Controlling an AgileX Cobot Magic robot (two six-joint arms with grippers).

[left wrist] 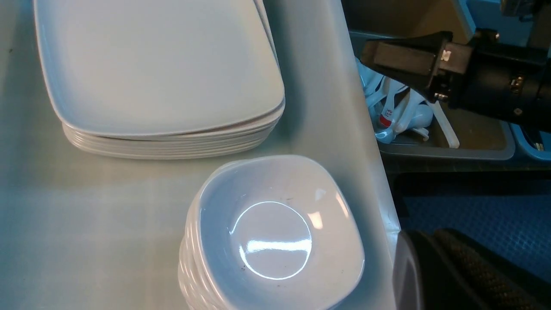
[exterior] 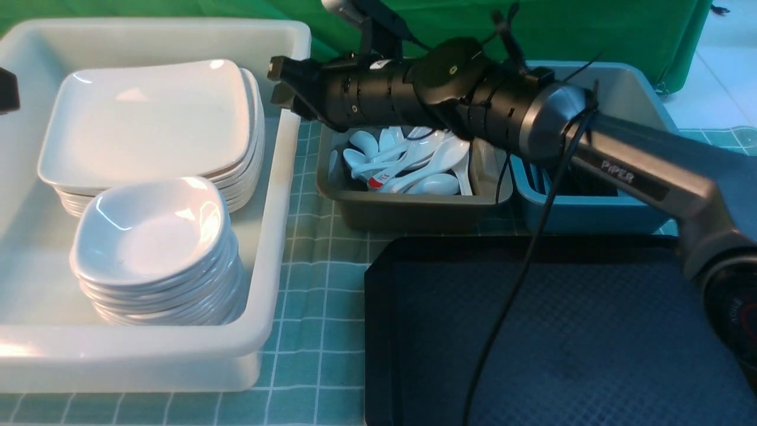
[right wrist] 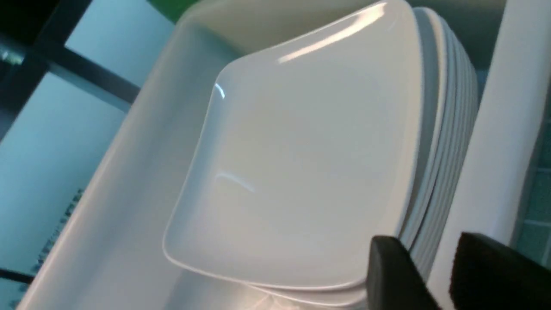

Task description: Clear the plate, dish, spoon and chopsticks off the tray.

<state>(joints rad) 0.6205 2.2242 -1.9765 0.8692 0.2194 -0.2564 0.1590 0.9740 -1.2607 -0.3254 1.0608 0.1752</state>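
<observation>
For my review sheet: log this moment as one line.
tray: bare where visible | plate: tops stack in white tub | right gripper: open, empty, beside tub | left gripper: shut

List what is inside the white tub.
The white tub holds a stack of large plates at the far end and a stack of small dishes nearer the robot. Only each top piece shows fully; the lower ones show rims, and the tub floor beneath is covered.

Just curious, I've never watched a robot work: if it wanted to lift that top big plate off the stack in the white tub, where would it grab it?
Probably the upturned rim of the top plate at the edge nearest the right gripper, coming from that side. The plate lies flat, so only its thin raised lip gives the jaws something to pinch.
</observation>
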